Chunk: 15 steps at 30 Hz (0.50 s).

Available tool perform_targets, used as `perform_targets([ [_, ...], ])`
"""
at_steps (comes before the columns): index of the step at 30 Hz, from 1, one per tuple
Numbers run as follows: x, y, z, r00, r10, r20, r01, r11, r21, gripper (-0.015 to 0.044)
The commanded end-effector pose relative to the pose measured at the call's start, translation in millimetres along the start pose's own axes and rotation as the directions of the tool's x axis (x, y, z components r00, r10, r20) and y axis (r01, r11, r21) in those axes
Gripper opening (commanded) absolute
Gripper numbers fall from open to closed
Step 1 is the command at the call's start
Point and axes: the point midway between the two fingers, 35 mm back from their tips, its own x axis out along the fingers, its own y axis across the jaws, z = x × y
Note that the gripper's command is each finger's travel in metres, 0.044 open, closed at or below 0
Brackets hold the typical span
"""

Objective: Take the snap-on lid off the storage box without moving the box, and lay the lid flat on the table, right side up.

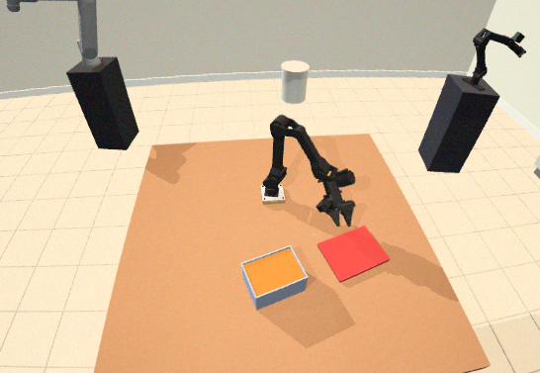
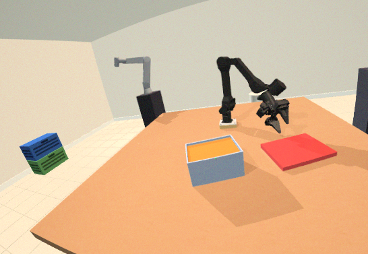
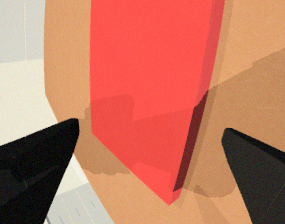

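The storage box [image 1: 283, 295] [image 2: 219, 170] is blue-grey and stands upright with its top uncovered and an orange surface inside. The red lid [image 1: 353, 253] [image 2: 299, 150] [image 3: 148, 65] is off the box, to its right, and looks flat or nearly flat on the table [image 1: 188, 264] [image 2: 135, 197]. Its plain smooth face is up. A thin strip of shadow shows along its front edge. My gripper [image 1: 344, 225] [image 2: 283, 127] [image 3: 153, 131] is open and empty, just above and behind the lid's back edge. In the wrist view the fingers stand wide on both sides of a lid corner.
The arm's white base plate [image 1: 273, 195] [image 2: 228, 123] is behind the box. A white cylinder [image 1: 294, 83] stands on the floor beyond the table. Two other arms stand on dark pedestals [image 1: 106, 106] [image 1: 457, 126] off the table. Stacked blue and green crates [image 2: 44, 153] are at the left.
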Motion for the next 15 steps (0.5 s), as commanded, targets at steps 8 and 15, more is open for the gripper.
perform_targets([
  [8, -18, -17, 1, 1.0, -0.003, 0.003, 0.003, 1.0, 0.0, 0.044],
  [15, -29, -26, 1, 1.0, -0.005, 0.003, 0.005, 1.0, 0.001, 0.044],
])
